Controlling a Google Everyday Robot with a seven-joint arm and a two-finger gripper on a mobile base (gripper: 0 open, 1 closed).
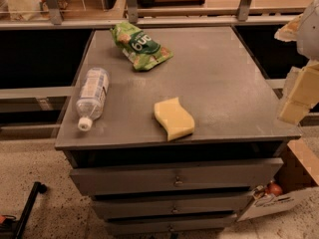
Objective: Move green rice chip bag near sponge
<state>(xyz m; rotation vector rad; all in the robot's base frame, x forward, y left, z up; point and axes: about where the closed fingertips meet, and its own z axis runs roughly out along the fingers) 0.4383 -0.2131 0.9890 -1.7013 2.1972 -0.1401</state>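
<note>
"Camera view: where is the crinkly light-green rice chip bag [141, 46]?"
"Flat at the far edge of the grey tabletop [224, 73], left of centre, well apart from the pale yellow wavy-sided foam sponge [174, 118] near the front edge. A clear plastic water bottle [92, 97] lies on its side along the left edge."
"And the gripper [298, 96]?"
"Pale, at the picture's right edge, apart from both. Its jaws stand wide open."
</note>
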